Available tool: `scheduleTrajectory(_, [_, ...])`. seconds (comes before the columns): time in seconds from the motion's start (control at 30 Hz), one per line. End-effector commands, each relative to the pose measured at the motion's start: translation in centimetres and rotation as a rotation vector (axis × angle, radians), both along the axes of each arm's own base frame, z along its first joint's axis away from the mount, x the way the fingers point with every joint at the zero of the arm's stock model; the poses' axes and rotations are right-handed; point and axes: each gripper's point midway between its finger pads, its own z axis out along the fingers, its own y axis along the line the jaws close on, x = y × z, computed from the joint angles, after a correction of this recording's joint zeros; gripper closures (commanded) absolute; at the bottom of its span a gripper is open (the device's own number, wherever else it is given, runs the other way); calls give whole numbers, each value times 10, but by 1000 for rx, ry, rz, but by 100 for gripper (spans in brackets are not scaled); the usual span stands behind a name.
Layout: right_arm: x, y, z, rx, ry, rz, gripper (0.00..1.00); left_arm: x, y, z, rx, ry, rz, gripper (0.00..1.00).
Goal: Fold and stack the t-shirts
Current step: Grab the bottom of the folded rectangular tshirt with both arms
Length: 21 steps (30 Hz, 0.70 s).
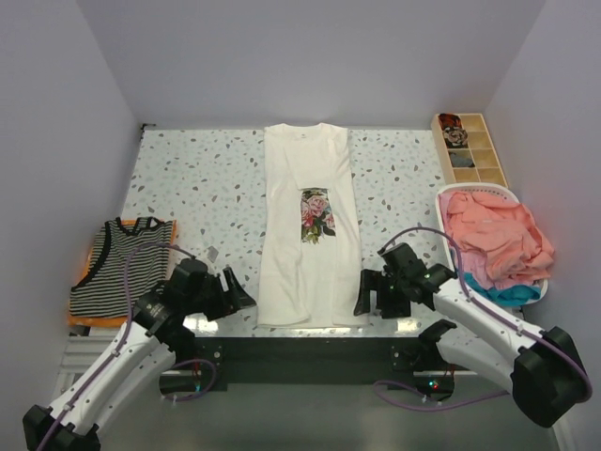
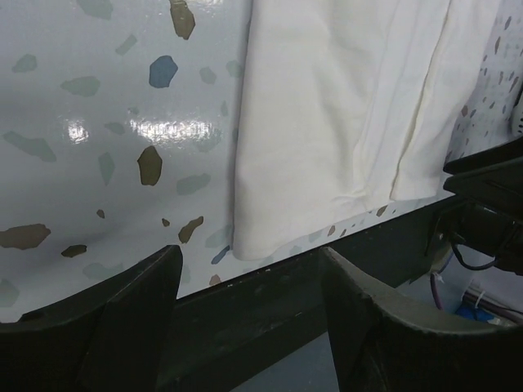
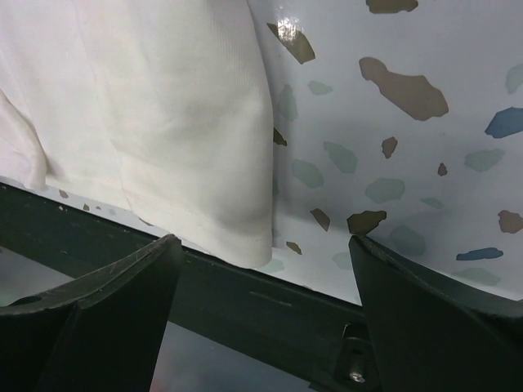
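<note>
The cream t-shirt with a pink-rose print lies lengthwise down the middle of the table, both sides folded in, hem at the near edge. My left gripper is open just left of its near left corner. My right gripper is open just right of its near right corner. Neither touches the cloth. A black-and-white striped shirt lies folded at the left on an orange one. Coral-pink and blue shirts fill a basket at the right.
A compartmented wooden tray stands at the back right. The white basket sits below it at the right edge. The dark front rail of the table runs under both grippers. White walls close in the table.
</note>
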Motion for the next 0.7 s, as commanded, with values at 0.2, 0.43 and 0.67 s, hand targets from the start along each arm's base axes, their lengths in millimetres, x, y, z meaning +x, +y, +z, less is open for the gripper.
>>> scheduleTrajectory(0.2, [9, 7, -11, 10, 8, -8, 12, 9, 0, -14, 112, 41, 19, 29])
scheduleTrajectory(0.43, [10, 6, -10, 6, -1, -18, 12, -1, -18, -29, 202, 55, -29, 25])
scheduleTrajectory(0.67, [9, 3, -12, 1, 2, -56, 12, 4, -44, -31, 218, -6, -62, 22])
